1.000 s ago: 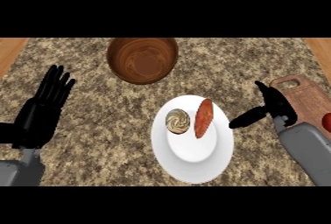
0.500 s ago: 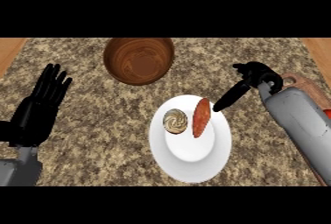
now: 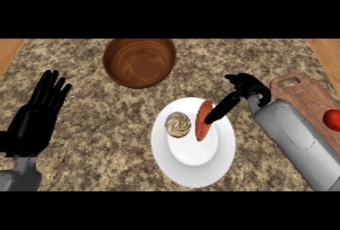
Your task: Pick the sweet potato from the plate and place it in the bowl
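An orange sweet potato (image 3: 203,127) lies on the white plate (image 3: 199,166), beside a round swirled pastry (image 3: 178,125). Up and to the left stands the brown wooden bowl (image 3: 140,61), with nothing in it. My right hand (image 3: 247,86) hovers just right of the plate, its long fingers (image 3: 222,108) stretched down-left over the sweet potato's upper end; I cannot tell whether they touch it. The hand is open. My left hand (image 3: 36,119) rests open at the left edge, fingers up.
A wooden cutting board (image 3: 306,101) lies at the right edge with a red tomato (image 3: 332,118) on it. The counter is speckled stone with wooden strips at both far sides.
My right hand has swung in from the cutting board leftward, and its fingers now reach over the sweet potato. The left hand has stayed still.
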